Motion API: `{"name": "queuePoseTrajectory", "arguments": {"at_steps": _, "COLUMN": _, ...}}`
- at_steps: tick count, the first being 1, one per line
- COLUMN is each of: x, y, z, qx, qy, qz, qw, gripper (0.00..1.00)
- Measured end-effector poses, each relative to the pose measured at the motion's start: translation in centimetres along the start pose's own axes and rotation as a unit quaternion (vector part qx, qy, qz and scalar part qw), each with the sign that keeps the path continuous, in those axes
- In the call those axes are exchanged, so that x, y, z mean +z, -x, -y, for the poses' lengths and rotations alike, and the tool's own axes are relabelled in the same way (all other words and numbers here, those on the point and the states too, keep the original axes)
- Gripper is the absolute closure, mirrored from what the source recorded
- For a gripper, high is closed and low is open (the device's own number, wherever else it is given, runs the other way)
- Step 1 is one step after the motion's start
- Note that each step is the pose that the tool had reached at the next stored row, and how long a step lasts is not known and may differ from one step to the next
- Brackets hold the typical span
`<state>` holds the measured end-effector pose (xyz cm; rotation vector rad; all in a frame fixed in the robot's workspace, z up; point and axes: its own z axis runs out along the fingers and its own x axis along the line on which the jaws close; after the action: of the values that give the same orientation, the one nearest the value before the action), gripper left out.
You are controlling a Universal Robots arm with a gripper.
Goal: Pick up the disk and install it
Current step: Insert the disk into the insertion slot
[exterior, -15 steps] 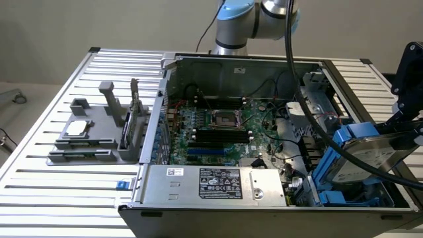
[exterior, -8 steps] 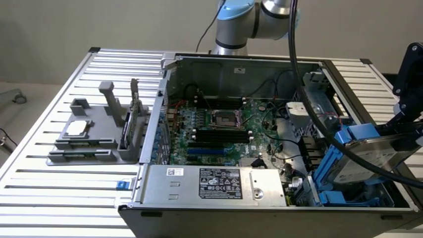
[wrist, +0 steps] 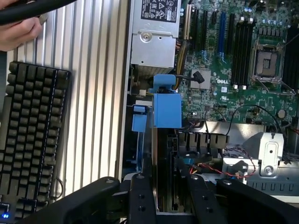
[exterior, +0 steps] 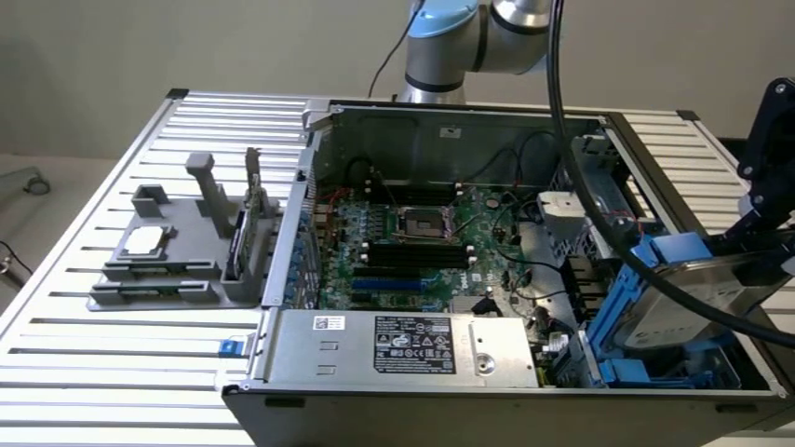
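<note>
1. Slatted metal table [exterior: 74, 363] carries an open computer case [exterior: 497, 414], its motherboard [exterior: 410, 251] exposed.
2. Out at four o'clock in the exterior view, the gripper [exterior: 761, 256] has its fingers clamped on the disk [exterior: 690, 303].
3. And the disk hangs tilted at the blue drive bay [exterior: 617, 307], four o'clock from the motherboard.
4. From the wrist, a keyboard [wrist: 28, 140] lies beside the case, a person's hand [wrist: 16, 32] near it.

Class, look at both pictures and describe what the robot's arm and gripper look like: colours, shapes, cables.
The arm has round silver-grey sections and a light blue joint cap. A thick black cable runs beside it. The gripper is matt black, with two flat fingers showing small round screw holes.
</note>
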<state>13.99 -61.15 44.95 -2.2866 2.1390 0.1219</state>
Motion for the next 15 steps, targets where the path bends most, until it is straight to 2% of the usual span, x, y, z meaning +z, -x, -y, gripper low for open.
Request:
{"name": "queuePoseTrajectory", "arguments": {"at_steps": 5, "x": -0.02, "y": -0.02, "z": 0.31, "qx": 0.001, "qy": 0.0072, "qz": -0.0030, "qw": 1.0000, "gripper": 0.69}}
{"name": "queuePoseTrajectory", "arguments": {"at_steps": 12, "x": 0.25, "y": -0.05, "z": 0.52, "qx": 0.001, "qy": 0.0147, "qz": -0.0049, "qw": 0.9999, "gripper": 0.69}}
{"name": "queuePoseTrajectory", "arguments": {"at_steps": 13, "x": 0.27, "y": -0.05, "z": 0.54, "qx": 0.001, "qy": 0.0171, "qz": -0.0051, "qw": 0.9998, "gripper": 0.69}}
{"name": "queuePoseTrajectory", "arguments": {"at_steps": 15, "x": 0.30, "y": -0.06, "z": 0.61, "qx": 0.002, "qy": 0.0239, "qz": -0.0051, "qw": 0.9997, "gripper": 0.69}}
